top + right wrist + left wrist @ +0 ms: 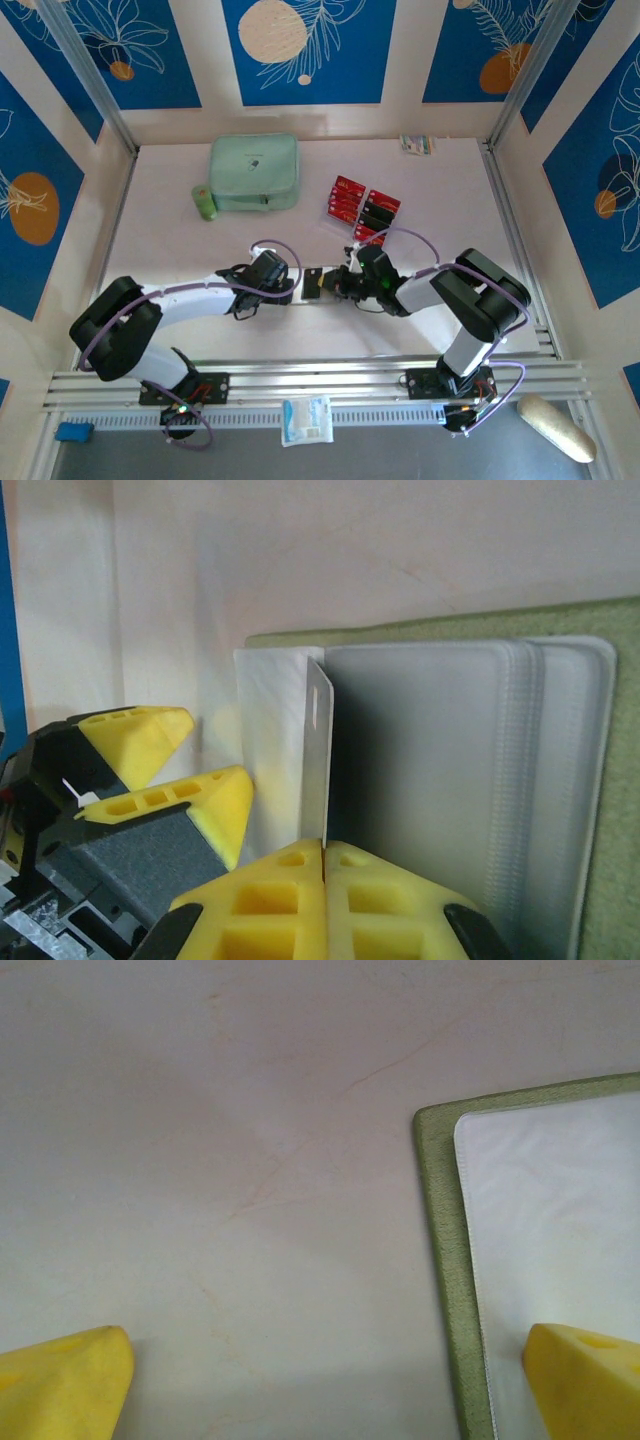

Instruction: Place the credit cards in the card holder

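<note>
Card holder open on the desk, between my arms
My right jaws are closed on a card; my left jaws stand wide open, empty, just beside it.

Olive card holder lies open near red, black credit cards.

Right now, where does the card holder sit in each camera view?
Top external: holder, centre, between left gripper and right gripper.
Left wrist: holder at right edge, olive border, pale inside.
Right wrist: holder centre to right, under the card pinched by the right gripper.
Landmark: open left gripper's yellow fingers, bottom corners in left wrist, left side in right wrist.
</note>
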